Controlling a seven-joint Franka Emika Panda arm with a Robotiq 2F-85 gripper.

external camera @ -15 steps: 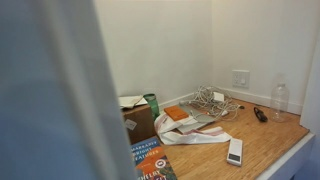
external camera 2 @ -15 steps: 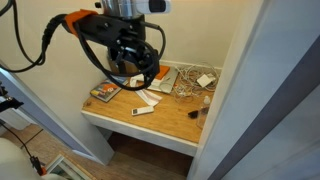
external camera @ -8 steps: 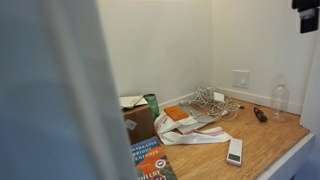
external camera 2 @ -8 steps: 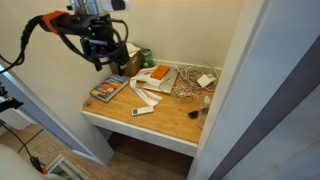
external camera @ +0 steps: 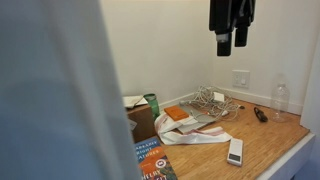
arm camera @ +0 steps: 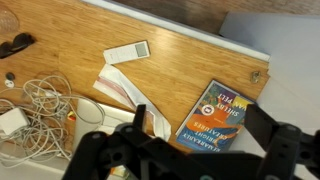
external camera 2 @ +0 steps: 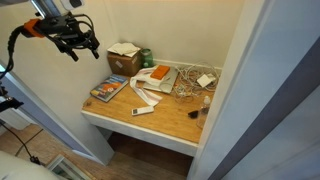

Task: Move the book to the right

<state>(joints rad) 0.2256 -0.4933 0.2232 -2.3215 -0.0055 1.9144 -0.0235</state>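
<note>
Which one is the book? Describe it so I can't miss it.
Find the wooden shelf in the alcove, then the brown cardboard box on it. The book lies flat at the shelf corner near that box: blue cover, orange band, white lettering, larger than the white remote.

Wooden table (arm camera: pixel 190 70) – smooth, matt grain; the book (arm camera: pixel 214 117) – glossy paper cover.

Book (external camera 2: pixel 104 92): flat rectangular paperback, blue cover, orange band, white lettering, colourful picture. Lies flat, cover up, skewed to table (external camera 2: pixel 170 118) edges, near front corner.
</note>
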